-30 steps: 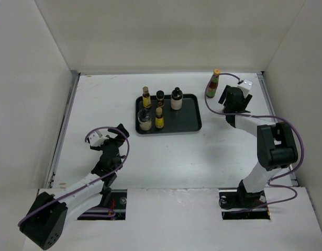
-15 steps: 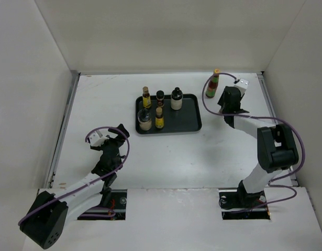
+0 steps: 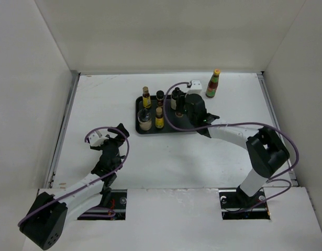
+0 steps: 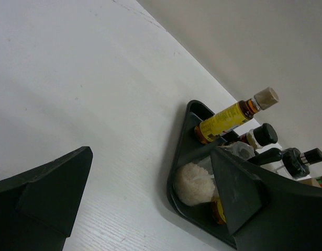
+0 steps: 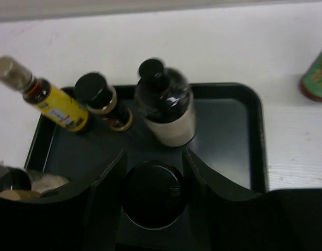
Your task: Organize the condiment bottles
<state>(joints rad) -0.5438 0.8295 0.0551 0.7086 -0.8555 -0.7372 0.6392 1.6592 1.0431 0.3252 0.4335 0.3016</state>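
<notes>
The rectangular plastic tray [image 3: 174,124] is matte black; the flat table [image 3: 98,104] is white with a faint grain. The tall red sauce bottle [image 3: 213,84] has a green label and yellow cap. The amber glass bottle [image 5: 52,102] wears a yellow label (dark print, beige cap). The round-lidded bottle [image 5: 153,194] is glossy black; the dark-capped glass jar [image 5: 168,112] shows cream contents.

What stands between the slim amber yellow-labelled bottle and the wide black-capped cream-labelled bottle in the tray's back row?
A small dark bottle with a round black cap, clearest in the right wrist view.
</notes>
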